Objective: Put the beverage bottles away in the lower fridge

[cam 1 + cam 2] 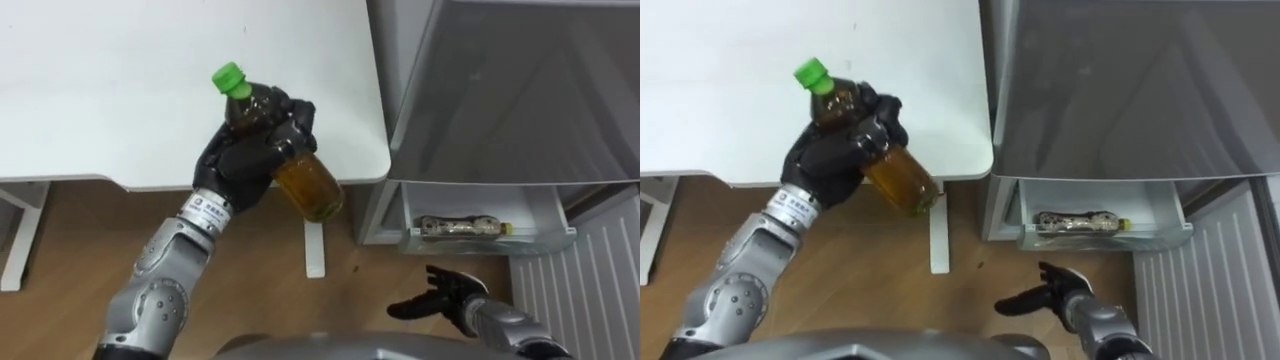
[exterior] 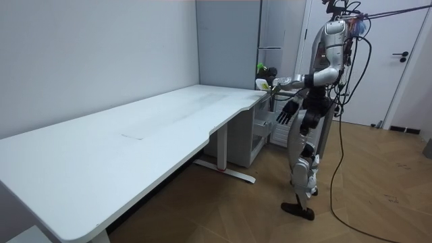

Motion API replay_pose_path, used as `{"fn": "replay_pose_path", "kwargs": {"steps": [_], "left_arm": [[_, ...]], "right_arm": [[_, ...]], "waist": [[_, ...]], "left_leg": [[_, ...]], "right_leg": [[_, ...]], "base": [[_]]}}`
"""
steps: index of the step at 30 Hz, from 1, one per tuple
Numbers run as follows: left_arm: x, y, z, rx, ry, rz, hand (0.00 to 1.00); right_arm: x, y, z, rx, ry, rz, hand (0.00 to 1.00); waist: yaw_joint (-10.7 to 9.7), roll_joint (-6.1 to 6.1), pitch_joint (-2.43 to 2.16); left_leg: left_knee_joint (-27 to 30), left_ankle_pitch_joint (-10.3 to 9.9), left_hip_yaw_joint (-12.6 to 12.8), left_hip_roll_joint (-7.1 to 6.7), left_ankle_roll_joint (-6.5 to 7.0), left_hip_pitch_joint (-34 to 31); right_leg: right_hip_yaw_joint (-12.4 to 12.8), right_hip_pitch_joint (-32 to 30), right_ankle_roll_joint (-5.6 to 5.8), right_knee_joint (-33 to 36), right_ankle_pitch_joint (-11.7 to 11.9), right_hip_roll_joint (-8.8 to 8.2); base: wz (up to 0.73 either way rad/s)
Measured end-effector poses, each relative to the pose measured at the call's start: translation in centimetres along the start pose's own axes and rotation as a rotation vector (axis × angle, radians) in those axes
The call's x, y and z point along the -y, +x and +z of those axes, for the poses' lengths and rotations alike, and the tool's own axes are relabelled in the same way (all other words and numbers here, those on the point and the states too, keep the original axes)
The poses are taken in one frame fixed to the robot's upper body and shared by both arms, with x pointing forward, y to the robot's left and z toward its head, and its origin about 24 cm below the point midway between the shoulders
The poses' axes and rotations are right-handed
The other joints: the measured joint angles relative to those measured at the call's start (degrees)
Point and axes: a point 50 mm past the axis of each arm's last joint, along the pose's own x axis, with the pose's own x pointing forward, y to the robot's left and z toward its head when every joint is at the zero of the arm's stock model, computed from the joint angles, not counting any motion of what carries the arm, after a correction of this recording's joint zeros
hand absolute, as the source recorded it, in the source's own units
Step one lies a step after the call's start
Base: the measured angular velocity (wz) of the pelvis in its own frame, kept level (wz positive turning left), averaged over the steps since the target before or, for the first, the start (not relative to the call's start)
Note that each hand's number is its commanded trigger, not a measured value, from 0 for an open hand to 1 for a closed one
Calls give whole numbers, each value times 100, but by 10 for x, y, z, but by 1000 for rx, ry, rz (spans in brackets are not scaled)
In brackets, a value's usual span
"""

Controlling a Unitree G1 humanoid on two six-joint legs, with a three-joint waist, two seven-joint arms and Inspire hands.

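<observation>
The robot stands at the end of the white table (image 1: 120, 90), next to the fridge (image 1: 520, 90). Its left hand (image 1: 240, 160) holds a bottle (image 1: 310, 185) of brown drink with a green cap, fingers (image 1: 293, 118) curled around it, tilted over the table's corner. The right hand (image 1: 452, 296) hangs low with fingers spread and holds nothing. The fridge's bottom drawer (image 1: 545, 236) is open, with another bottle (image 1: 460, 227) lying inside.

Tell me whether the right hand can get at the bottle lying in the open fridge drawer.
Probably yes. The drawer is pulled out, the bottle lies uncovered in it, and the right hand hangs open and empty just in front of it, with nothing between them.
</observation>
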Motion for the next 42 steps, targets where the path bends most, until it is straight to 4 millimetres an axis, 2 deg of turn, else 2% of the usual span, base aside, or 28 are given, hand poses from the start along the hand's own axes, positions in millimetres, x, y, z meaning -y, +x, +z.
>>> {"fn": "replay_pose_path", "kwargs": {"steps": [4,8,10,14,17,19,23,30,36,42], "left_arm": [[-2,-7,-7,-44,-6,3,100],[-1,-11,-13,-76,-19,-9,100],[-1,-12,-16,-89,-28,-9,100],[-6,-13,-23,-107,-53,16,100],[-17,-18,-35,-161,-59,68,100],[-23,-22,-41,-203,-38,95,100],[-25,-25,-40,-217,-18,102,100],[-27,-25,-37,-230,33,98,100],[-28,-19,-31,-262,198,86,100],[-28,-17,-32,-303,311,80,100]], "right_arm": [[-2,-1,17,64,-53,8,0],[-7,-2,28,110,-93,35,0],[-14,-1,32,120,-146,64,0],[-24,-1,33,120,-217,98,0],[-28,-3,41,149,-298,122,0],[-30,-5,49,182,-323,138,0],[-38,-11,62,246,-351,205,0],[-54,-26,73,334,-390,360,0],[-54,-29,71,318,-403,455,0],[-58,-37,82,380,-449,500,0]], "waist": [[-5,-65,29],[17,-107,15],[18,-144,-8],[146,-155,-15],[169,-132,-1],[165,-120,27],[148,-77,44],[229,-6,3],[307,-48,25],[314,-91,43]], "left_leg": [[32,15,-17,-35,23,-15],[25,20,-35,-69,33,-23],[24,20,-35,-70,33,-45],[22,20,-34,-66,33,-13],[22,20,-34,-57,33,-6],[36,19,-36,-58,33,-51],[136,11,-80,-66,41,-211],[172,12,-72,-75,45,-199],[203,12,-69,-76,45,-258],[205,12,-70,-75,45,-308]], "right_leg": [[2,-44,19,8,-33,-27],[-15,-52,37,22,-44,-61],[-15,-45,37,25,-44,-61],[-18,-24,36,53,-43,-62],[-14,-35,38,112,-44,-62],[-33,-39,37,115,-44,-66],[-49,-105,36,118,-43,-65],[-9,-97,36,123,-44,-69],[-104,-99,36,109,-44,-83],[-114,-163,37,115,-44,-84]], "base": [[4],[4],[0],[0],[0],[4],[10],[0],[5],[1]]}}
